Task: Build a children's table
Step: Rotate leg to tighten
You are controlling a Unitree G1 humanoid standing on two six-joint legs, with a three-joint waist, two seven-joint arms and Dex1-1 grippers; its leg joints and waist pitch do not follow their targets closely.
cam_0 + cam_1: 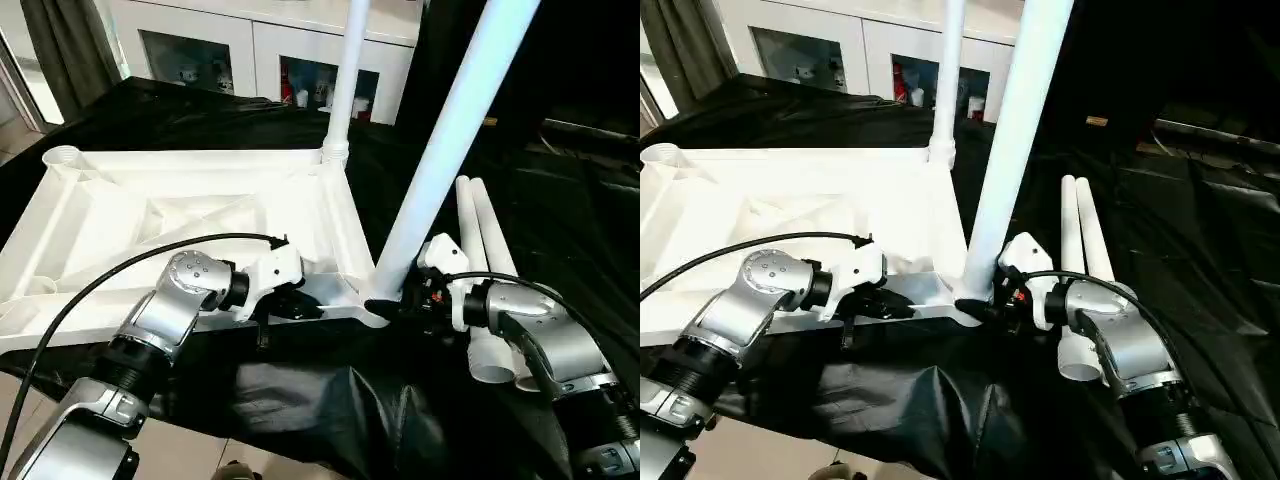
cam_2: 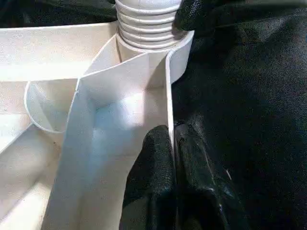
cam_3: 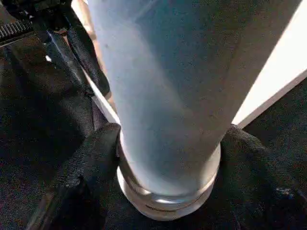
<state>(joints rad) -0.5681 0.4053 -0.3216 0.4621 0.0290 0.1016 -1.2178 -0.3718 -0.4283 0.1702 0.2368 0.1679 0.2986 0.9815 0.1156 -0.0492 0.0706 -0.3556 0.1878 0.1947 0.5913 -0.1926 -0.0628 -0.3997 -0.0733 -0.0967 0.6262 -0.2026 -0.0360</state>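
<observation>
The children's table top [image 1: 180, 215] lies upside down on the black-draped surface, ribs facing up. One white leg [image 1: 345, 90] stands in the far right corner socket. A second leg [image 1: 440, 150] rises, tilted, from the near right corner socket. My left gripper [image 1: 300, 305] is shut on the top's near rim close to that corner, its fingers [image 2: 158, 163] pinching the thin wall. My right gripper [image 1: 400, 305] grips the near leg at its base, with a black finger [image 3: 96, 158] pressed on each side of it.
Two more white legs [image 1: 485, 240] lie side by side on the black cloth just right of the top, beside my right forearm. The far left corner socket [image 1: 62, 155] stands open. A white cabinet [image 1: 250, 50] is behind the work surface.
</observation>
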